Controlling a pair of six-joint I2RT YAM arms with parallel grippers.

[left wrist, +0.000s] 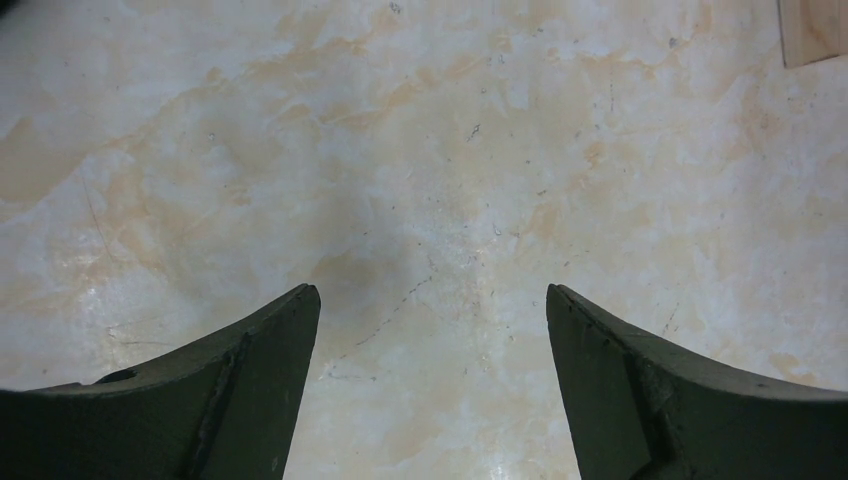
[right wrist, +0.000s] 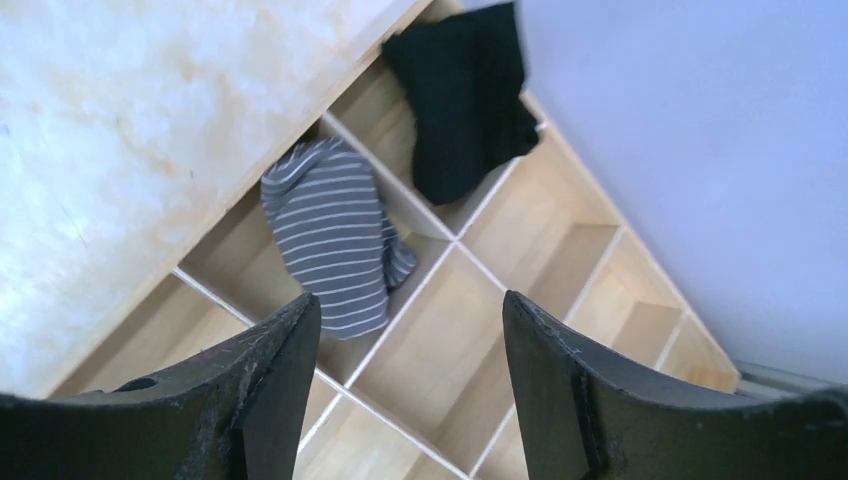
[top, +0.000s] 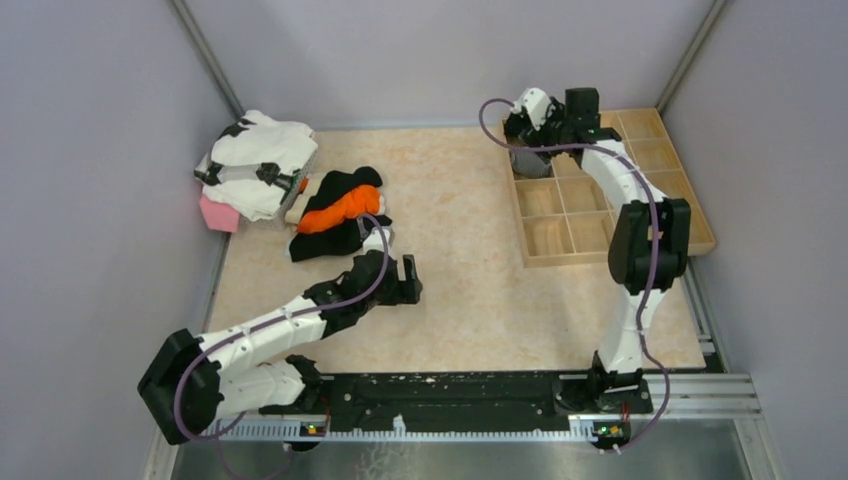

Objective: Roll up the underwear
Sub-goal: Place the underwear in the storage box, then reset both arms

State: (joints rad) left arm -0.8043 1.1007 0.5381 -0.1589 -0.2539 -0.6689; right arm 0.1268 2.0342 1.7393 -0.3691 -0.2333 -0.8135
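- The table [top: 470,300]: one marbled top, walled in on three sides.
- The wooden tray [top: 700,235]: one, split into small compartments, at the table's far right. The right arm [top: 640,240] hides part of it, so I cannot count the cells.
- The arms: two. The right one reaches over the tray's far left corner, and the left arm [top: 260,335] lies low toward the table's middle.
- The pile of clothes [top: 300,190], far left: one white piece, two black, one orange lying between the black ones, and one pink thing at the edge. They lie so close that a careless pick here could drag a neighbour along.
- The underwear: two pieces, both in the tray.
  - The grey striped underwear [right wrist: 330,240] sits in a cell by the tray's table-side edge, with one end against a divider.
  - The black underwear [right wrist: 465,100] lies nearer the corner, draped over a divider.
  - Nothing binds either roll, so either may slacken. The black one already looks more flopped than rolled.
- The right gripper [right wrist: 410,310]: one, above the tray, jaws parted, nothing between them. The striped piece lies just under its left finger, and a slanted lift could snag the cloth and tip it out.
- The left gripper [left wrist: 430,300]: one, jaws spread wide, holding nothing, over bare table near the pile.
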